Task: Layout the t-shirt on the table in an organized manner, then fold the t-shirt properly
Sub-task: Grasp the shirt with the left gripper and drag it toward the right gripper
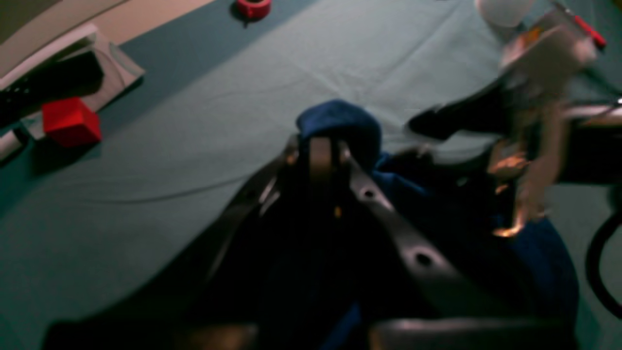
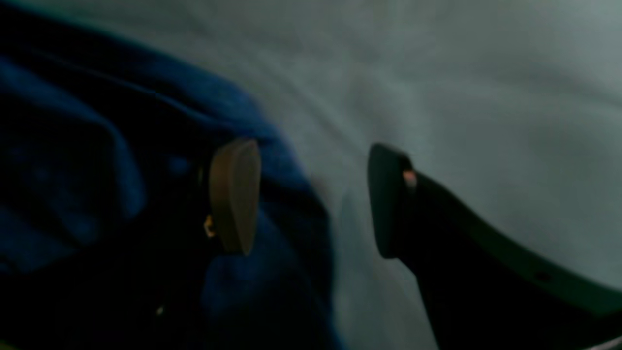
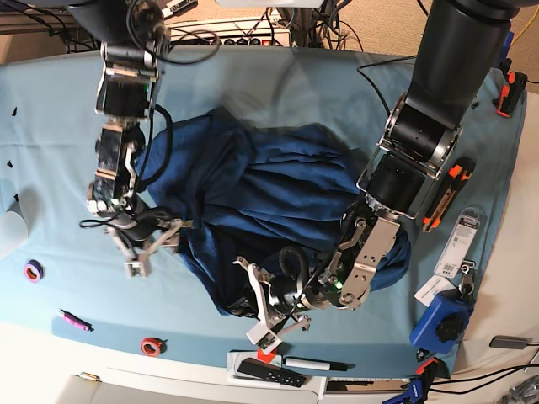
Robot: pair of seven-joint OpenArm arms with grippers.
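The t-shirt lies crumpled in a dark navy heap across the middle of the frame on the table, its folds running from upper left to lower right. The left gripper, low in the centre of the base view, is clamped tight on a bunched edge of the shirt. The right gripper, at the left of that view, stands wide apart at the shirt's left border; in its wrist view one finger sits over the navy fabric, the other over bare teal cloth, nothing held
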